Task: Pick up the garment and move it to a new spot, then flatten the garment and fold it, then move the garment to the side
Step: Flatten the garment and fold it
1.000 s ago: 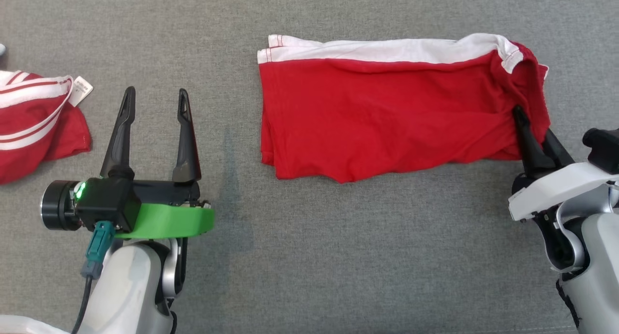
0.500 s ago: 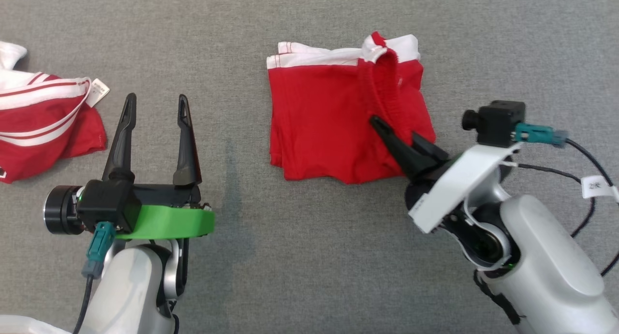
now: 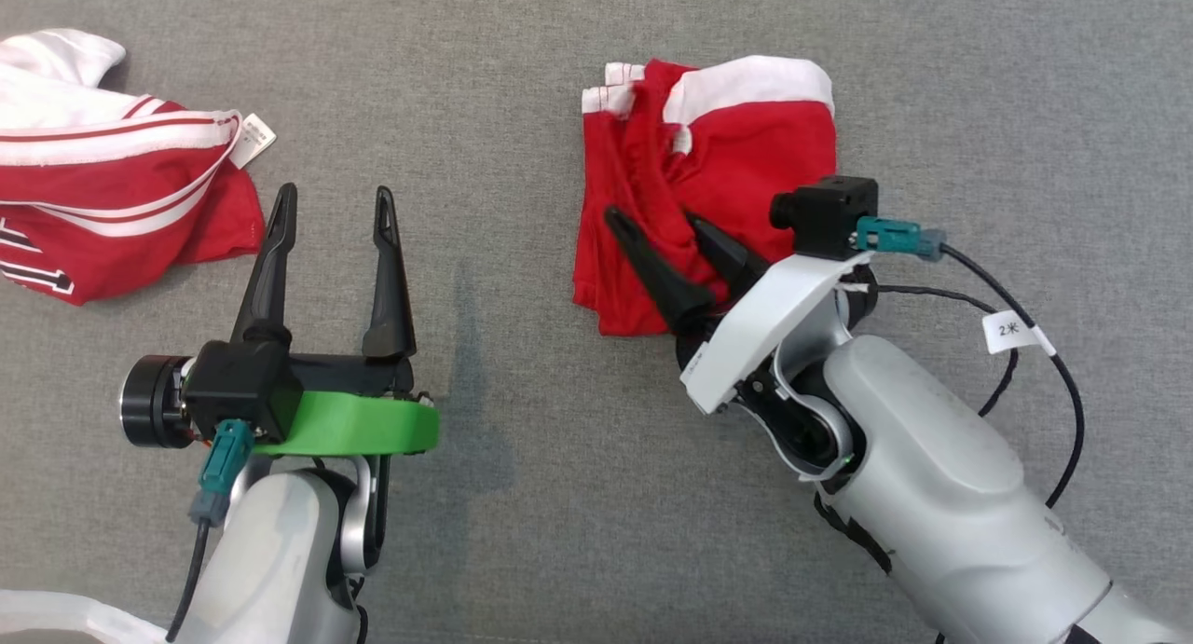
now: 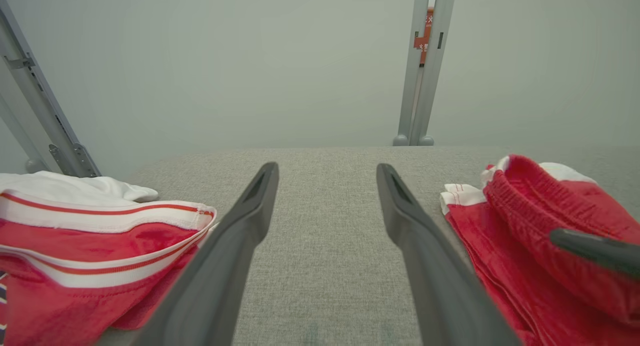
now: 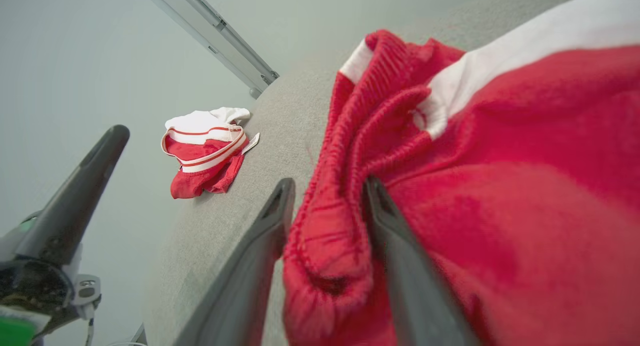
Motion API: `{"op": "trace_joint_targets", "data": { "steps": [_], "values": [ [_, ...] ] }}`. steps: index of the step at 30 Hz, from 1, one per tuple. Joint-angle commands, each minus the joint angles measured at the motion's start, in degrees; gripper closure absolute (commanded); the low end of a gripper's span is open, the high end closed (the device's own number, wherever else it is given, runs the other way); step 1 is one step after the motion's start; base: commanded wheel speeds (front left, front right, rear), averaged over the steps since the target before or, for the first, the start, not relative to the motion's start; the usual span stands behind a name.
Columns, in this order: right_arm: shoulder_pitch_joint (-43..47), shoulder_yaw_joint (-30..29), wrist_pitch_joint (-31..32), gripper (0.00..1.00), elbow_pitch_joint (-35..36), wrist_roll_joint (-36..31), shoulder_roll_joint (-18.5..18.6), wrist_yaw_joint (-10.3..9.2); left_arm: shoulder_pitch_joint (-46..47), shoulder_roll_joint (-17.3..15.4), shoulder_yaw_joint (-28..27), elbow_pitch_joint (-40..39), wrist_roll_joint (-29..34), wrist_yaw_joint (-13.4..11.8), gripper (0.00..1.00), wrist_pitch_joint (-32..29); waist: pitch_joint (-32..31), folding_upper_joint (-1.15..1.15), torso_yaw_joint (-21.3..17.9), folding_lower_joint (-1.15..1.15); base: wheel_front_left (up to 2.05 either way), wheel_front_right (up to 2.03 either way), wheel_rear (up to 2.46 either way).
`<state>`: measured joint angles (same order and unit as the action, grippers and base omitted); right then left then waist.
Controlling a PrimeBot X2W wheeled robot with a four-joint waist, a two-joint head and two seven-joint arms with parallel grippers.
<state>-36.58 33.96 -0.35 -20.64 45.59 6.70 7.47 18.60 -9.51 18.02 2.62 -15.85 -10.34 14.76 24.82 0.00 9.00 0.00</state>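
Left gripper (image 3: 333,195): we log it at the lower left of the head view, fingers pointing up the frame, jaws spread wide and holding nothing. Right gripper (image 3: 654,217): right of centre, angled up and to the left over the lower part of the task's garment, jaws parted. In its own wrist view a bunched fold of red cloth lies between the two fingers, and we read it as lying loose, not pinched.

Items, left to right in the head view:

1. Striped garment (image 3: 112,187), red with white bands and thin red lines. It is crumpled at the far left edge, with a white tag (image 3: 252,141) at its right corner. It lies just left of the left gripper's fingers and apart from them.
2. Grey woven surface (image 3: 522,495), which bears everything. We see a bare strip of it between the two garments.
3. Red shorts (image 3: 746,159), the task's garment, right of centre near the top and doubled over into a rough square. A white band runs along the upper edge, and the ribbed elastic waistband (image 3: 648,164) is turned back across the left half. They lie well apart from the striped garment.
4. Black wrist camera (image 3: 825,217) on the right arm, overlapping the shorts' right edge. It has a teal plug (image 3: 890,236), and a white label (image 3: 1011,329) sits beyond it.

Left wrist view, background: pale wall and a grey metal post (image 4: 425,60).
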Motion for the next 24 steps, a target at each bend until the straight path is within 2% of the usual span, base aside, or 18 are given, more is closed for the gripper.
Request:
{"op": "trace_joint_targets", "data": {
  "steps": [1,6,9,11,18,24],
  "values": [
    [-1.55,1.05,-2.35,0.00,-1.18,-1.83,0.36,0.03,0.50,-0.13,-0.11,0.30,0.59,-0.06,0.00,0.32,-0.12,0.00,-0.28,0.00,0.00,0.00,0.00],
    [-4.55,4.16,-11.74,0.00,-4.08,-7.35,1.24,0.03,0.39,-0.55,-0.25,0.88,0.73,-0.30,0.00,0.41,-1.12,0.00,-1.65,0.00,0.00,0.00,0.00],
    [-4.87,3.02,-14.11,0.00,-4.08,-11.28,2.62,0.03,-0.15,-0.71,-0.12,0.84,0.90,-0.52,0.00,0.43,-1.90,0.00,-2.59,0.00,0.00,0.00,0.00],
    [-3.35,0.00,-14.62,0.00,-3.05,-13.08,3.42,0.02,-0.71,-1.05,-0.38,0.83,0.78,-0.82,0.00,0.43,-2.57,0.00,-3.38,0.00,0.00,0.00,0.00],
    [6.76,-16.30,-14.74,0.00,5.06,-20.04,7.59,0.02,-2.23,-2.57,-1.41,-0.10,0.27,-1.44,0.00,-0.22,-4.39,0.00,-6.38,0.00,0.00,0.00,0.00],
    [16.82,-27.72,-14.75,0.00,12.15,-24.94,8.08,0.03,-3.92,-3.97,-2.51,-1.35,-0.09,-2.12,0.00,-0.56,-6.15,0.00,-8.38,0.00,0.00,0.00,0.00]
  ]
}}
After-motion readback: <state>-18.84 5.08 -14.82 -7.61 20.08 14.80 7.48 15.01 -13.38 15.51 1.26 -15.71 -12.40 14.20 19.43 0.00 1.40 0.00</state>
